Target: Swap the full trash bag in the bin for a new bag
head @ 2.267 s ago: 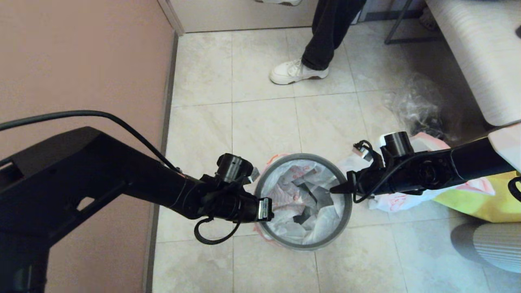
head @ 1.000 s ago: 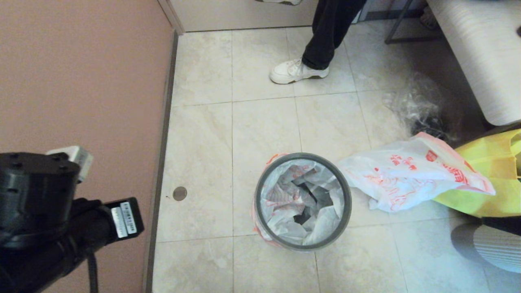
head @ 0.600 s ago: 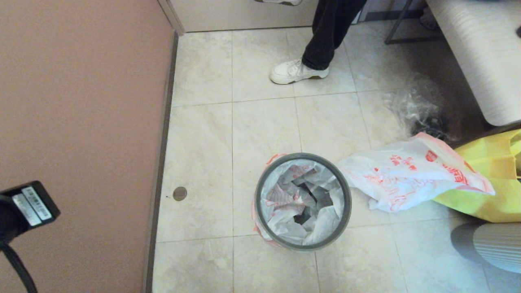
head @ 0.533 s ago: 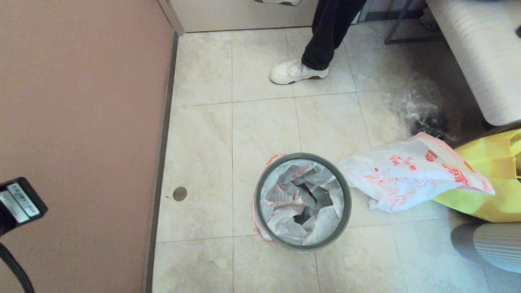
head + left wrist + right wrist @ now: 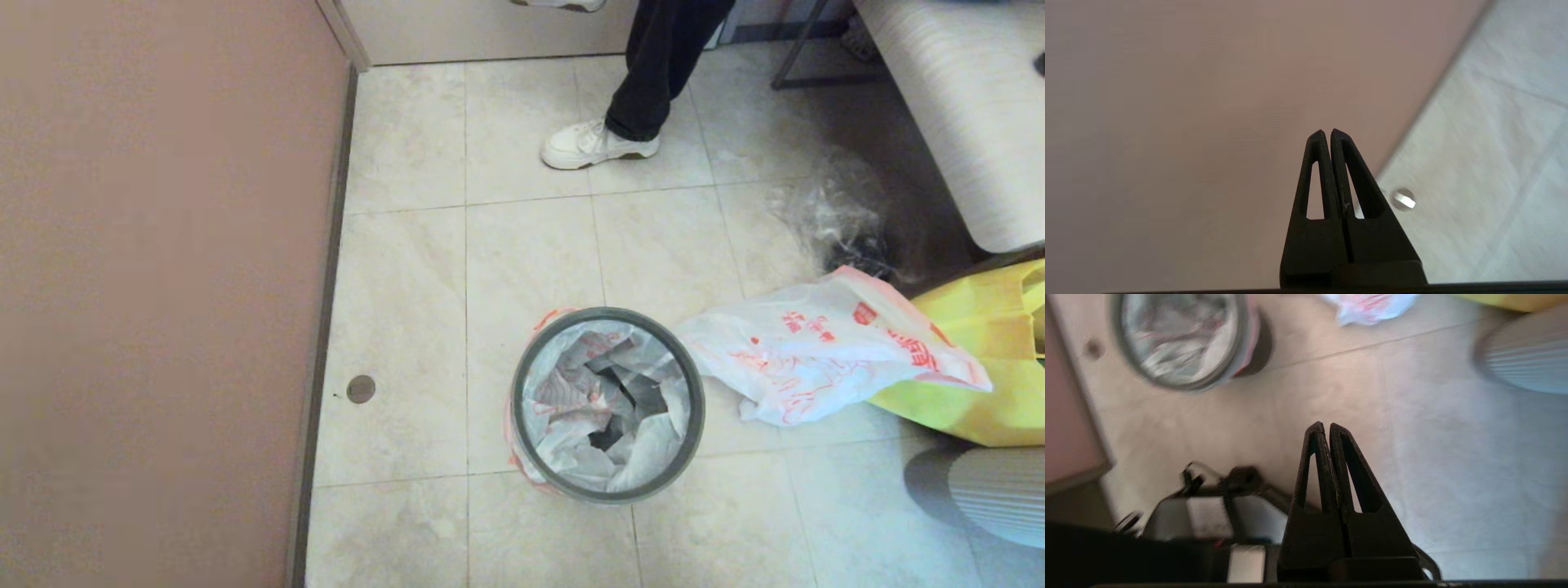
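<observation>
Nearest us, both arms sit outside the head view. The left gripper (image 5: 1327, 132) is pinched closed on nothing, facing the pink wall (image 5: 1167, 102). The right gripper (image 5: 1326, 425) is likewise closed and empty above bare floor (image 5: 1433, 457).

Further out stands the bin (image 5: 608, 313), lined with the new bag (image 5: 571, 392), whose pink edges spill over the rim on the wall side.

Just right of the bin, the full bag (image 5: 816, 359) lies bulging on the tiles, its far end resting on a yellow bag (image 5: 963, 408). We cannot make out its contents.

We judge the film thin, limp and slippery, likely to tear under a point load. Its gathered pink-edged mouth looks the safest hold, not the taut belly.

Beyond lie a clear bag (image 5: 833, 212) and a bystander's shoe (image 5: 592, 143).
</observation>
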### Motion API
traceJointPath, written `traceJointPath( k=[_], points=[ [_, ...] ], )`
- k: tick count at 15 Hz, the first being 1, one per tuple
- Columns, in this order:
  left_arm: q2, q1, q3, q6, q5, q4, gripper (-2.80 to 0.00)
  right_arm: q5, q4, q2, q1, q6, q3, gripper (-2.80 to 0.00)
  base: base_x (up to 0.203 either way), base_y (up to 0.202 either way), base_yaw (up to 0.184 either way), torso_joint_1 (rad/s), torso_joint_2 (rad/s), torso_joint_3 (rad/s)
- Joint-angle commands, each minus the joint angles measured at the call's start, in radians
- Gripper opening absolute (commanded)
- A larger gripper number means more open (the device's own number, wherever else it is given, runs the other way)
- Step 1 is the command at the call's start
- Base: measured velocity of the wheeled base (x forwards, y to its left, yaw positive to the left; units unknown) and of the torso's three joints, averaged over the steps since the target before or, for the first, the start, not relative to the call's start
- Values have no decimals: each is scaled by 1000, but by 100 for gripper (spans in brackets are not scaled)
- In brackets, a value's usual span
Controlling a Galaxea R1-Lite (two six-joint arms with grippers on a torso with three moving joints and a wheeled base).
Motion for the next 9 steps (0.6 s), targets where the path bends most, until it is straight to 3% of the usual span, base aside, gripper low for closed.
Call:
traceJointPath(
  k=[1,3,6,9],
  points=[
    [-110,50,69,4,5,-9,-280,-53,3,-57,-11,10,10,-280,0,0,0,0,0,0],
    [-180,91,136,9,3,-27,-280,-138,-1,-58,-13,89,5,-280,0,0,0,0,0,0],
    [-257,98,223,31,-5,-36,-280,-137,-4,-56,-27,68,6,-280,0,0,0,0,0,0],
    [-362,97,296,37,-95,-32,-280,-168,0,-55,-36,46,16,-280,0,0,0,0,0,0]
  ],
)
